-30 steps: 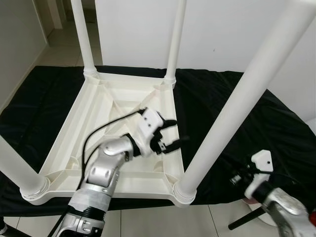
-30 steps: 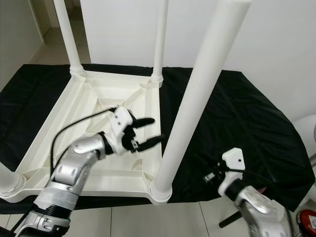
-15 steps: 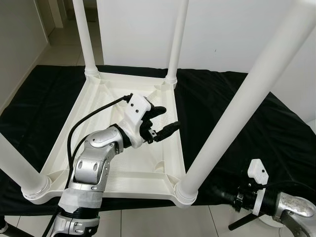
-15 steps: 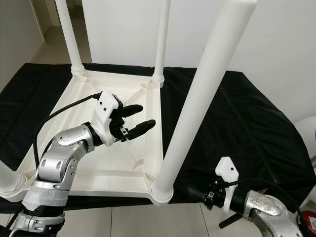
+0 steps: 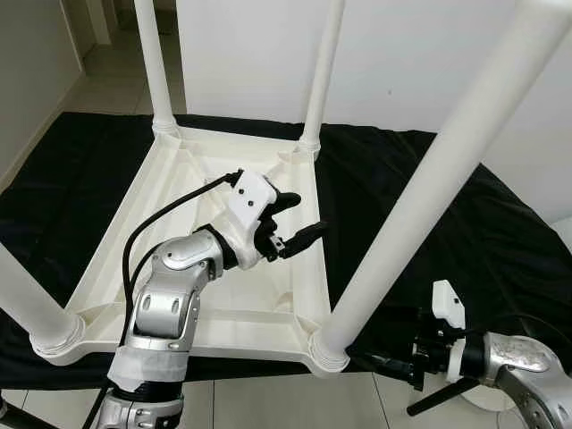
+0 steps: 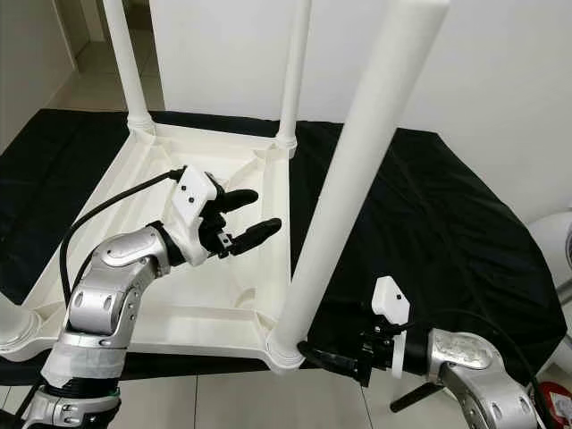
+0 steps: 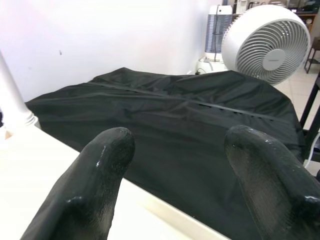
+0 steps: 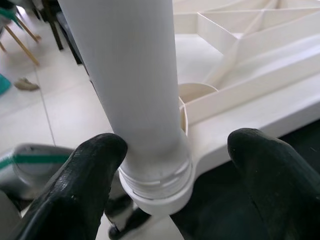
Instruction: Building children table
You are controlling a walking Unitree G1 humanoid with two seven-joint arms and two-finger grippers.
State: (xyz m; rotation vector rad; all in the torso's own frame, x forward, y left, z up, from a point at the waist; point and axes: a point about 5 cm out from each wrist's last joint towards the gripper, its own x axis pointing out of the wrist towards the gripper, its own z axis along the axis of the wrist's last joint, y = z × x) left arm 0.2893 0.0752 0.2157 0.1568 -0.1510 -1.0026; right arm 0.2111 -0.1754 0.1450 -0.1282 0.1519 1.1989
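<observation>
While the white children's table [image 5: 192, 228] lay upside down on a surface draped in black cloth [image 5: 429, 206], its four round white legs rose from the corner sockets. Taking the near right leg [image 5: 447, 170] as the landmark, the right hand [image 6: 335, 365] sat low at that leg's base, just beside the socket collar [image 8: 160, 187]; in the right wrist view its two black fingers [image 8: 85, 185] were spread wide with the leg between them, one finger close against the leg, the other apart from it. The left hand [image 5: 290, 228] hovered above the table's ribbed underside, beyond that leg and toward the far right leg [image 5: 320, 76], its fingers [image 7: 95, 180] parted and gripping nothing. A black cable [image 5: 156, 237] looped from the left wrist back along the silver arm. Past the cloth's far edge from the leg, a white fan [image 7: 267, 42] stood on the floor beside a white wall [image 5: 402, 54].
</observation>
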